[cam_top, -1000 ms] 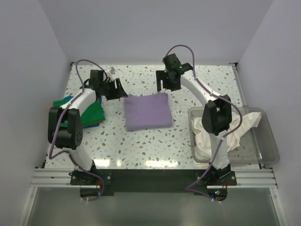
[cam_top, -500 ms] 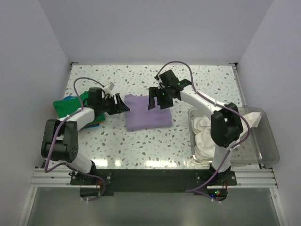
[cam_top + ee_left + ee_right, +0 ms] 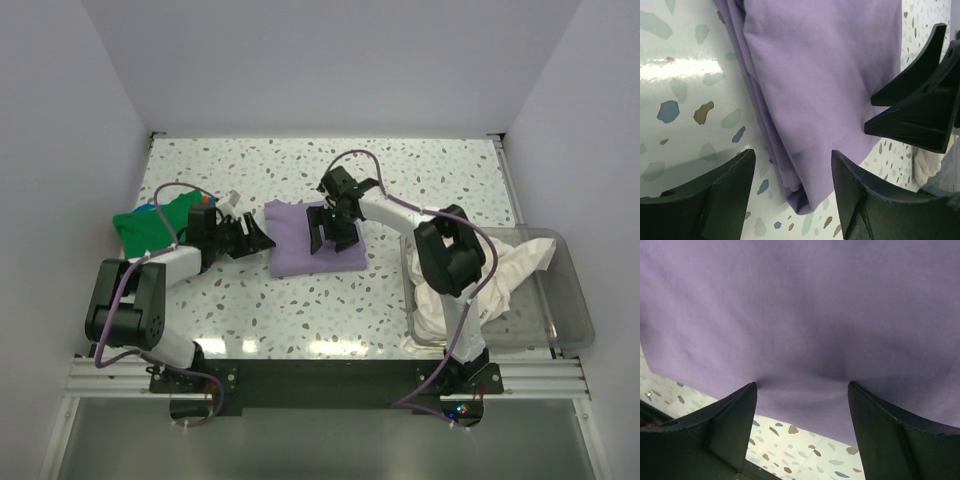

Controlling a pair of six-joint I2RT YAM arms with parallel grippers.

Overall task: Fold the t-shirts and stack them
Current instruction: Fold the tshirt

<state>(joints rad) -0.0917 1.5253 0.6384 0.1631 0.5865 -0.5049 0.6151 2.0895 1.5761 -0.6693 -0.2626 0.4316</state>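
Right end effector (image 3: 801, 390) spread wide, fingertips (image 3: 742, 401) pressing lavender t-shirt (image 3: 800, 305) near its edge; speckled table (image 3: 790, 447) below.

Speckled terrazzo table (image 3: 300, 320); plain pale walls (image 3: 330, 60), perhaps lilac-tinted.

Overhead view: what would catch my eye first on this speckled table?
A folded lavender purple t-shirt lies mid-table, with the open right gripper pressing on it and the open left gripper at its left edge. A bright green t-shirt sits far left; a cream white t-shirt is heaped in the clear plastic bin at right.
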